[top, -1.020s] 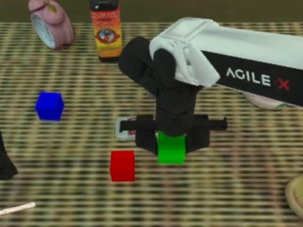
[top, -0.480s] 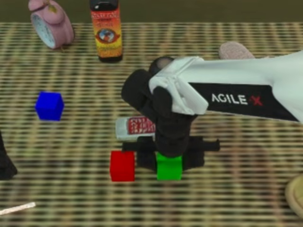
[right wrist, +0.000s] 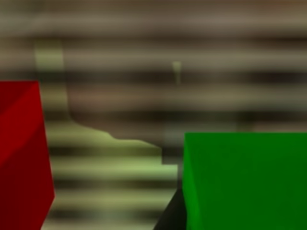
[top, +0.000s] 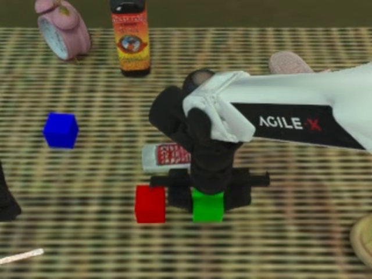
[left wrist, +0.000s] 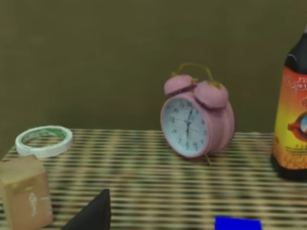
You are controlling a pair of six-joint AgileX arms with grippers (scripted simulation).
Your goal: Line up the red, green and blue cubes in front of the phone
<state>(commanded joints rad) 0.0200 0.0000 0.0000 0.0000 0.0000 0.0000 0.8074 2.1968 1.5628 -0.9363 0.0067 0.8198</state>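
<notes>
Pinching the green cube [top: 207,207] beside the red cube [top: 150,204], the right tool [top: 207,197] hides the phone [top: 165,157] from its wrist view.

The desk [top: 87,232] is covered all over in a woven mat of tan and dark brown stripes running side to side. Behind its far edge stands a plain, dull olive-brown wall [left wrist: 96,57] with no window or fitting on it. The light is soft and even, throwing only faint shadows on the weave. A pink twin-bell alarm clock [top: 61,29] stands near the far left edge, with a dark sauce bottle [top: 130,36] bearing an orange label just to its right. From the left wrist view, a roll of white tape [left wrist: 44,141] and a small tan box [left wrist: 25,191] sit farther off on the same mat.
</notes>
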